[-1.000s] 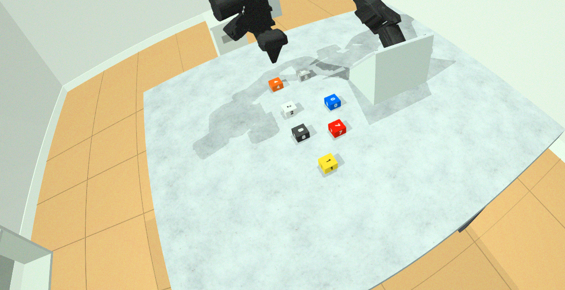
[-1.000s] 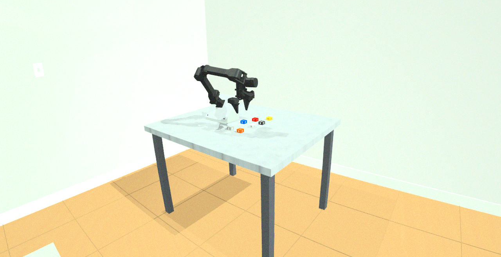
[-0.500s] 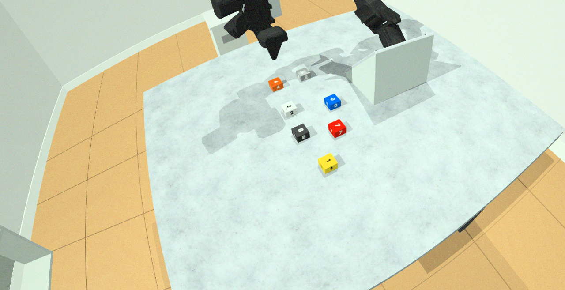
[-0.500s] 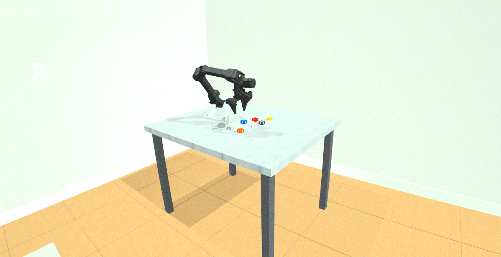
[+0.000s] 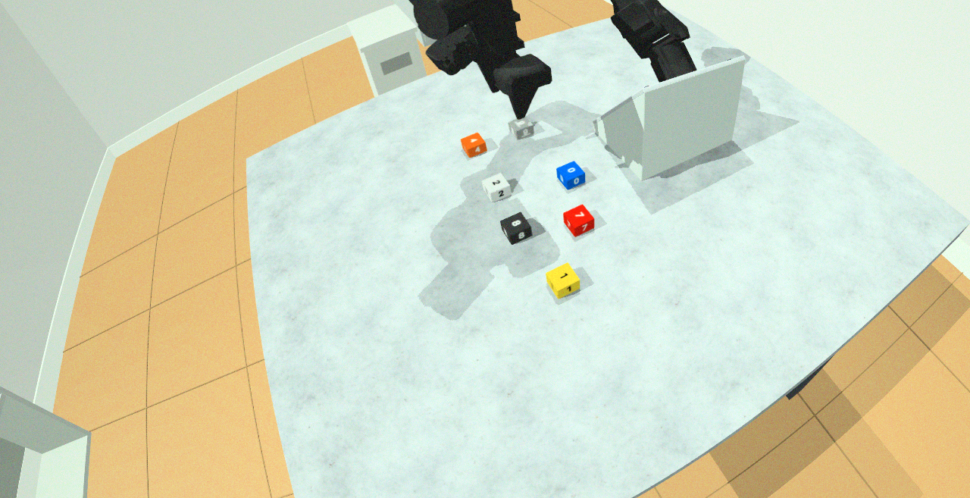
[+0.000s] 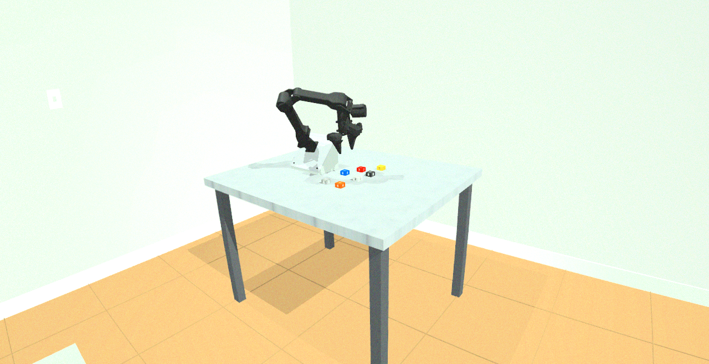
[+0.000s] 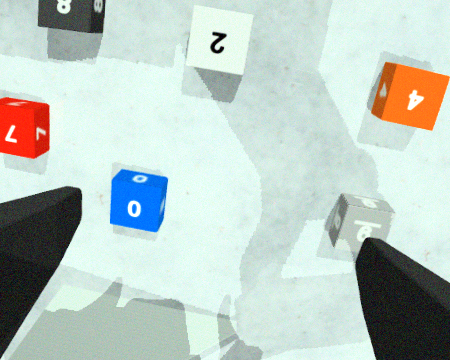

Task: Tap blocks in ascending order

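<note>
My gripper [image 6: 345, 150] [image 7: 222, 228] is open and empty, above the table. In the wrist view the blue 0 block [image 5: 570, 175] [image 7: 122, 200] shows between the fingertips, nearer the left one. The grey block [image 5: 521, 128] [image 7: 360, 215], with what looks like an underlined 6, is partly hidden by the right fingertip. The white 2 block [image 5: 496, 187] [image 7: 220, 42], orange 4 block [image 5: 473, 145] [image 7: 410, 97], red 7 block [image 5: 578, 220] [image 7: 19, 127] and black 8 block [image 5: 516, 228] [image 7: 75, 15] lie farther out. The yellow 1 block [image 5: 562, 281] [image 6: 380, 168] is outside the wrist view.
The pale angular arm base [image 5: 692, 118] stands on the marble-patterned table [image 5: 407, 386] [image 6: 297, 195], beyond the blue block. In the top view the arm's shadow falls across the table around the grey, white and black blocks.
</note>
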### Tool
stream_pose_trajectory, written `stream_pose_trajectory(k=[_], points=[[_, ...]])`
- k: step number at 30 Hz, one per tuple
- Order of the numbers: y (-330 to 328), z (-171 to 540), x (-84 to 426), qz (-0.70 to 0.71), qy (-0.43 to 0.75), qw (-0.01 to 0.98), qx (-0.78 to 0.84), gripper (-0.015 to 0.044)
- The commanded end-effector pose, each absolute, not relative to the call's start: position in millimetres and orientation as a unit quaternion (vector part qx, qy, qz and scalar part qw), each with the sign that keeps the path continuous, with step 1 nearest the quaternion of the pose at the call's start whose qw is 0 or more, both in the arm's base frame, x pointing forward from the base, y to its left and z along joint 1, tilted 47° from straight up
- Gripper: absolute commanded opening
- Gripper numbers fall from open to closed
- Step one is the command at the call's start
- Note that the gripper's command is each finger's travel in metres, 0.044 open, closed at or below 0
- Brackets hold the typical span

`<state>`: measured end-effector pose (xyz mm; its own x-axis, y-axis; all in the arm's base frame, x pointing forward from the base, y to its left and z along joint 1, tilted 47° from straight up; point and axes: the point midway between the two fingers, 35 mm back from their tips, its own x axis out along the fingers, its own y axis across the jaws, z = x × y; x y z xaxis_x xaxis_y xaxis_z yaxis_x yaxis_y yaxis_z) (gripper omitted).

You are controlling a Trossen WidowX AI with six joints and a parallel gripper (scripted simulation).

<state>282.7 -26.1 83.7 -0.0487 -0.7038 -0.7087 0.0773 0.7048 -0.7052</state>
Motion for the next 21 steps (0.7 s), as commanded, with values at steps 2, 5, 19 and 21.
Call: stream_pose_trajectory(k=[2,5,19,21], points=[[11.8,37.2,229.6,-0.31,0.663,0.636,-0.244,0.04],[13.4,35.0,226.1,-0.311,0.663,0.635,-0.245,0.04],[-45.9,-20.3,220.0,-0.312,0.662,0.635,-0.246,0.019],[-45.9,-20.3,220.0,-0.312,0.662,0.635,-0.246,0.0138]])
